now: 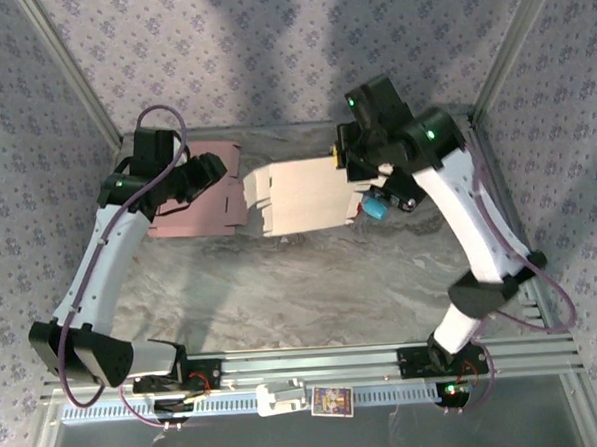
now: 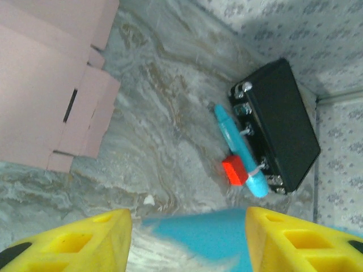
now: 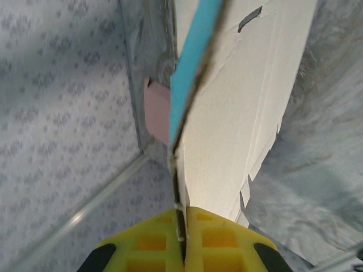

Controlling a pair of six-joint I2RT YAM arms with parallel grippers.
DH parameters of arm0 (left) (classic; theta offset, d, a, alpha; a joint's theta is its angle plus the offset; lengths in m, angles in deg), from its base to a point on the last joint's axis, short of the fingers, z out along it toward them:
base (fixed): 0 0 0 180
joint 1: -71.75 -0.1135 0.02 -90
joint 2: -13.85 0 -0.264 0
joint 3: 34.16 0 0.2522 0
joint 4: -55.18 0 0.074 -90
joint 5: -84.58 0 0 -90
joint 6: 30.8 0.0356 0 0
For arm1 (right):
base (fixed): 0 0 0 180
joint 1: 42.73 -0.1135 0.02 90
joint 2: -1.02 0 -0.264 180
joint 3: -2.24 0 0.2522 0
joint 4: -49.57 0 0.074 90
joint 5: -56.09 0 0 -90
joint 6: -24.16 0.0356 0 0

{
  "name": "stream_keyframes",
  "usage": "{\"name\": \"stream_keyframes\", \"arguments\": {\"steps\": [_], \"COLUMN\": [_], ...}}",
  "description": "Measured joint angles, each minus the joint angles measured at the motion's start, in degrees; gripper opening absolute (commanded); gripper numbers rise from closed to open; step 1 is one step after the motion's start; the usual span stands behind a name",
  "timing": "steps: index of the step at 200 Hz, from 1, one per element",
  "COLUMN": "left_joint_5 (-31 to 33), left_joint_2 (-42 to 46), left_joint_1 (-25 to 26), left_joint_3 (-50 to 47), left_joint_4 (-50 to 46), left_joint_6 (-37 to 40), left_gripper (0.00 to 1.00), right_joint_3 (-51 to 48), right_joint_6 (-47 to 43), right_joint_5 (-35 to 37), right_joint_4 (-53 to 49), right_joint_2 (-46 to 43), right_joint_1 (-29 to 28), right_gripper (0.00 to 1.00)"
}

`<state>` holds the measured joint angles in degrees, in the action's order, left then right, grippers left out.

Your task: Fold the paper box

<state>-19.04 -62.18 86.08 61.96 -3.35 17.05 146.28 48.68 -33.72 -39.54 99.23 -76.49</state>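
The paper box (image 1: 299, 196) is a flat blank, cream on top and blue on its other face, held off the table at the back centre. My right gripper (image 1: 348, 167) is shut on its right edge. In the right wrist view the yellow fingers (image 3: 215, 241) pinch the blank's edge (image 3: 238, 113), cream to the right and blue to the left. My left gripper (image 1: 216, 172) is at the blank's left end. Its yellow fingers (image 2: 85, 241) stand open, with a blurred blue panel of the box (image 2: 198, 238) between them; I cannot tell whether they touch it.
A pink flat cardboard blank (image 1: 192, 194) lies at the back left under my left wrist, and its notched edge (image 2: 57, 96) shows close by. Teal and red things lie on the table by a black case. The enclosure walls stand close behind and at both sides.
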Motion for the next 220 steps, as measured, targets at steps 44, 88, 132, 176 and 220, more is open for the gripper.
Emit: {"name": "stream_keyframes", "arguments": {"steps": [44, 88, 132, 176, 220], "left_joint_5": [-2.47, -2.91, -3.10, -4.26, -3.85], "left_joint_2": [0.76, 2.36, 1.88, -1.33, -5.14], "left_joint_1": [-3.72, -4.22, -3.61, -0.63, 4.90], "left_joint_3": [-7.63, -10.67, -11.23, -10.91, -4.90], "left_joint_4": [-0.57, 0.07, 3.13, 6.27, 7.06], "left_joint_6": [2.47, 3.80, 4.33, 4.55, -5.62], "left_gripper": [0.51, 0.53, 0.52, 0.52, 0.59], "right_joint_3": [16.26, 13.53, 9.20, -11.91, -16.26], "right_joint_6": [-1.40, -3.04, -5.68, -8.57, -9.20], "right_joint_5": [-6.05, -7.56, -8.15, -8.59, -8.61], "right_joint_4": [-6.27, -7.37, -6.03, 6.78, 13.27], "right_joint_2": [20.52, 23.47, 23.15, 15.47, 14.58], "right_joint_1": [6.71, 7.21, 6.82, 5.84, 6.03], "right_gripper": [0.00, 0.00, 0.00, 0.00, 0.00]}}
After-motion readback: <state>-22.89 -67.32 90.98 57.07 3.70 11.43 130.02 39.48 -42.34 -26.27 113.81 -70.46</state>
